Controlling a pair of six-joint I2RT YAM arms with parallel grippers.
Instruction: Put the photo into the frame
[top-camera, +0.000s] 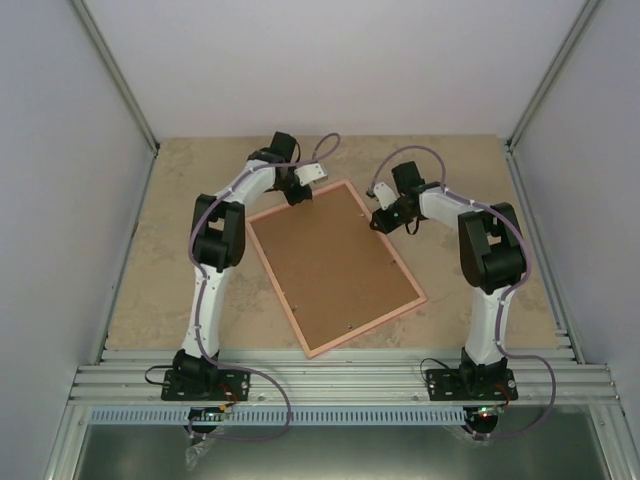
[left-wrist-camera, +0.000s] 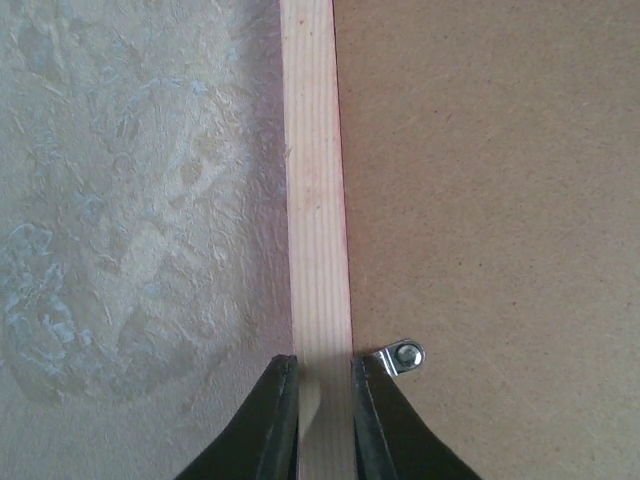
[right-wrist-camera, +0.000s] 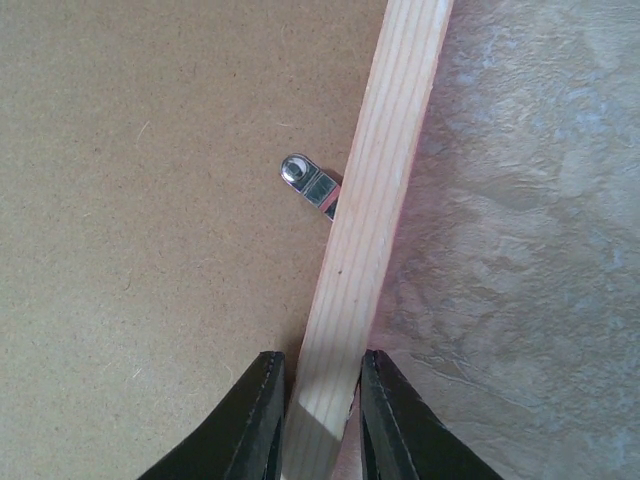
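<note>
The pink frame (top-camera: 367, 327) lies face down on the table, its pale wooden back rail up. A brown backing board (top-camera: 335, 265) fills it. The photo is hidden. My left gripper (top-camera: 298, 197) is about midway along the frame's far edge. In the left wrist view its jaws (left-wrist-camera: 323, 400) straddle the rail (left-wrist-camera: 315, 200), beside a metal turn clip (left-wrist-camera: 403, 356). My right gripper (top-camera: 383, 222) is on the far right edge. In the right wrist view its jaws (right-wrist-camera: 320, 400) close on the rail (right-wrist-camera: 385, 170), just below another clip (right-wrist-camera: 308, 183).
The beige mottled tabletop (top-camera: 160, 260) surrounds the frame. White walls close the left, right and back sides. A slotted metal rail (top-camera: 340, 380) runs along the near edge, where both arm bases are bolted.
</note>
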